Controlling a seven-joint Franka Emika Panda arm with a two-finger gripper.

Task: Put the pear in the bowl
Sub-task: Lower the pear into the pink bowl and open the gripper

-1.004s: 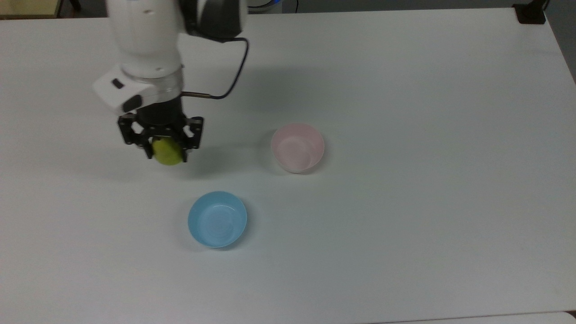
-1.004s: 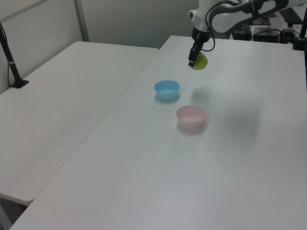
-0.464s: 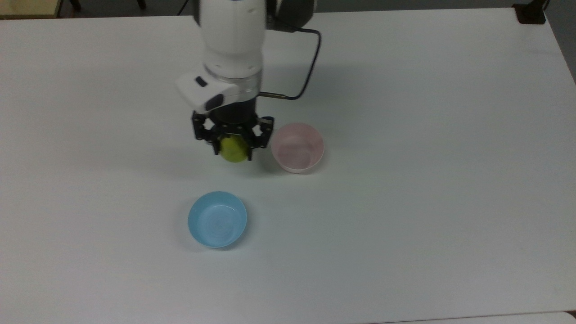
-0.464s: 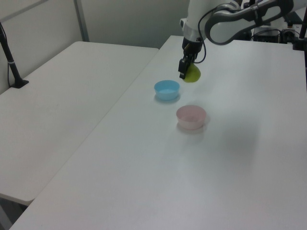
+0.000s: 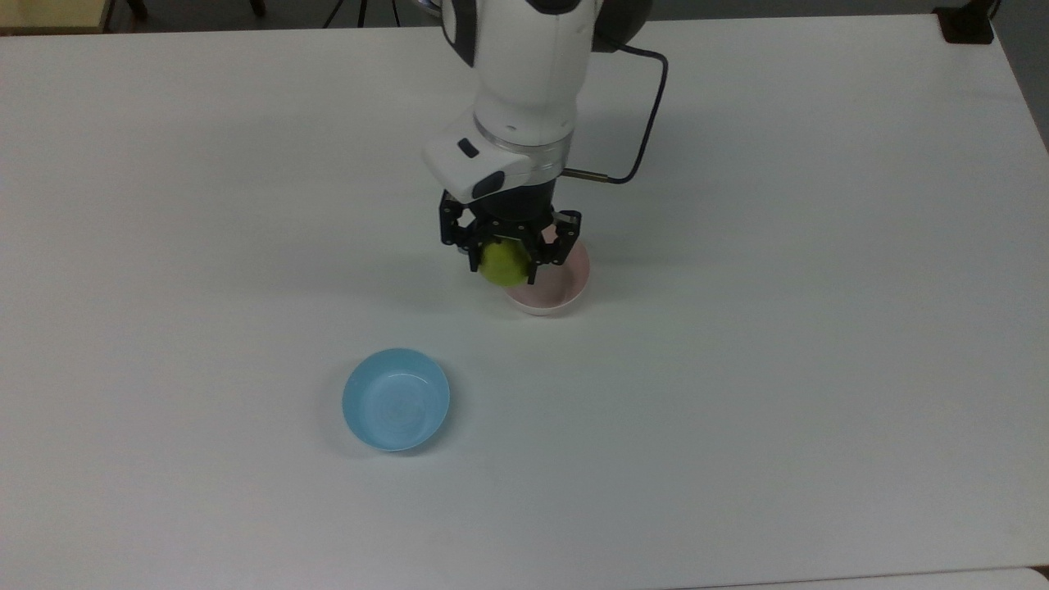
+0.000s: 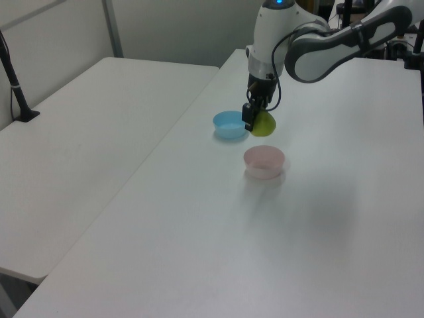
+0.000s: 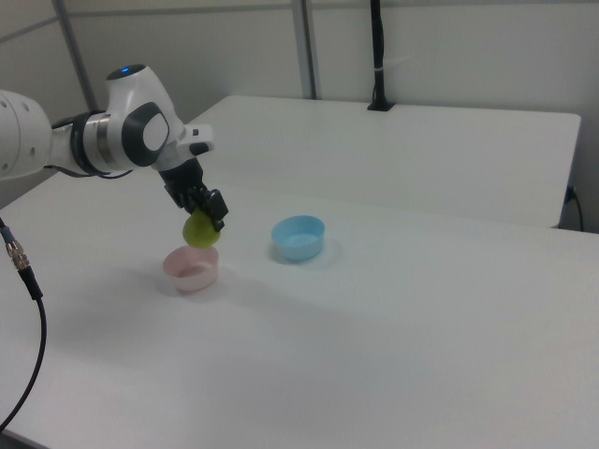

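The yellow-green pear (image 5: 503, 264) (image 6: 264, 124) (image 7: 199, 230) hangs in the air, and my gripper (image 5: 506, 260) (image 6: 257, 122) (image 7: 203, 223) is shut on it. In the top view it overlaps the left rim of the pale pink bowl (image 5: 559, 291), which the arm partly covers. The right view shows the pear just above the pink bowl (image 7: 192, 269). In the left view the pear sits higher in the picture than the pink bowl (image 6: 264, 162), apart from it.
A wider light blue bowl (image 5: 396, 399) (image 6: 230, 124) (image 7: 299, 238) stands on the white table (image 5: 778, 369). A black cable (image 5: 647, 123) loops off the wrist. A second white table (image 6: 79, 132) adjoins in the left view. A dark clamp (image 5: 967, 24) sits at the top view's far right corner.
The arm has carried the pear across the table toward the top view's right, from well left of the pink bowl to over its left rim. Both bowls stay put.
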